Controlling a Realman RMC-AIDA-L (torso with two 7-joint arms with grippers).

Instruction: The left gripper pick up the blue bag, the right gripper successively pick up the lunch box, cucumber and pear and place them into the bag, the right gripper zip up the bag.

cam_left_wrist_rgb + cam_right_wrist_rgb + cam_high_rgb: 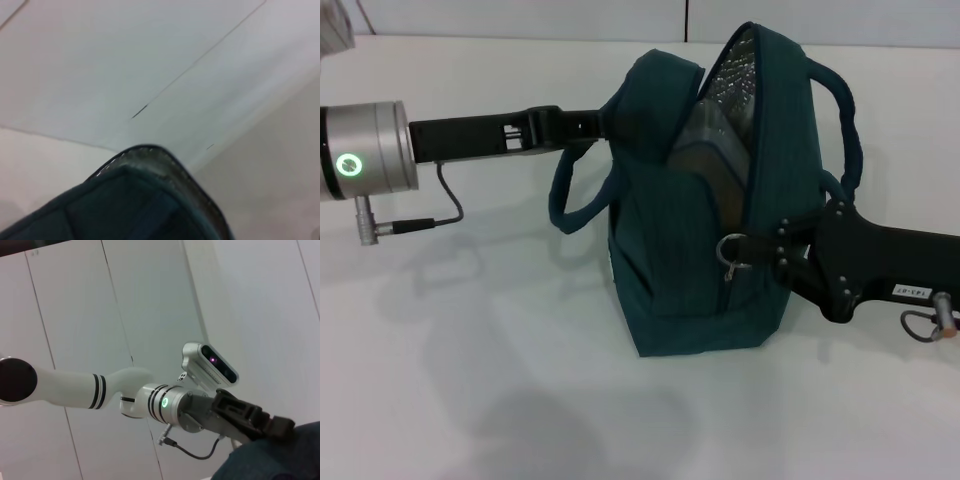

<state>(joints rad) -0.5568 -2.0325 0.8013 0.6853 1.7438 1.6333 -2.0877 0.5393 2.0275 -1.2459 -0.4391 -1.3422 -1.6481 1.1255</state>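
Two pincers are on the blue bag (705, 200), and each is there for its own reason. Your left pincer (588, 124) reaches in from the left and is opening at the top edge of the bag's near panel, letting go of the bag, which stands upright on the white counter (470, 350). Your right pincer (772, 250) comes in from the right at the bag's end, right against the zipper's metal ring pull (731, 250); its tips are closed on the slider. The mouth gapes above that point, showing silvery lining and a pale translucent shape inside, probably the lunch box (705, 130). Cucumber and pear are not visible, so judge them packed. Zipping looks barely begun: you would expect the pull to travel up and over the top seam.
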